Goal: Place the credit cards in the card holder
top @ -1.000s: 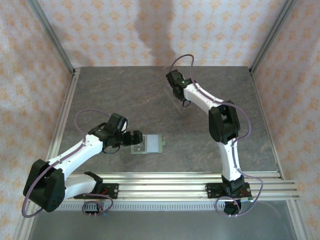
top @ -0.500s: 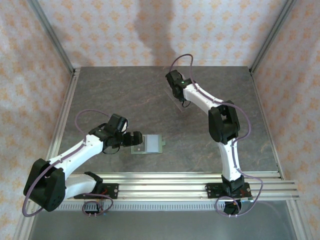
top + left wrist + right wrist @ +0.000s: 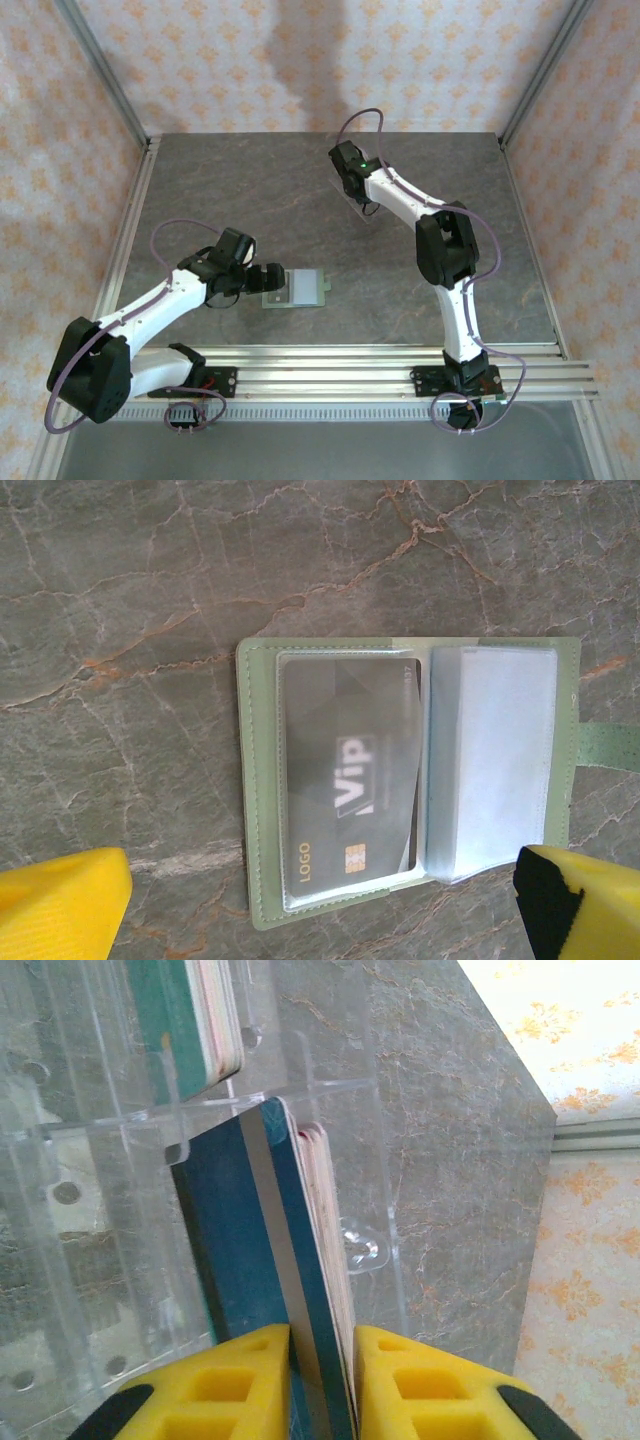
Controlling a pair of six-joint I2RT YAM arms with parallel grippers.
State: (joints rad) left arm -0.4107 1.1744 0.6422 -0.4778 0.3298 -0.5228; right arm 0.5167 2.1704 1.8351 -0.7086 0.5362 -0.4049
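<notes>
The sage-green card holder (image 3: 303, 289) lies open on the table, and one dark card (image 3: 345, 780) marked "Vip" sits in the clear left pocket of the card holder (image 3: 258, 780). My left gripper (image 3: 268, 281) hovers over it, open, with its yellow fingertips (image 3: 70, 900) wide apart on either side of the card holder. At the back, my right gripper (image 3: 356, 192) reaches into the clear stand. There the right gripper (image 3: 320, 1360) presses both pads on a small stack of credit cards (image 3: 235, 1240), the nearest one blue with a grey stripe.
The clear plastic stand (image 3: 330, 1090) has several slots; another stack of cards (image 3: 205, 1020), teal-fronted, stands in the slot behind. The stand's acrylic walls sit close on both sides of the held stack. Metal frame rails (image 3: 130, 230) edge the table.
The right wrist has barely moved at the stand. The left arm and the card holder have not moved.
</notes>
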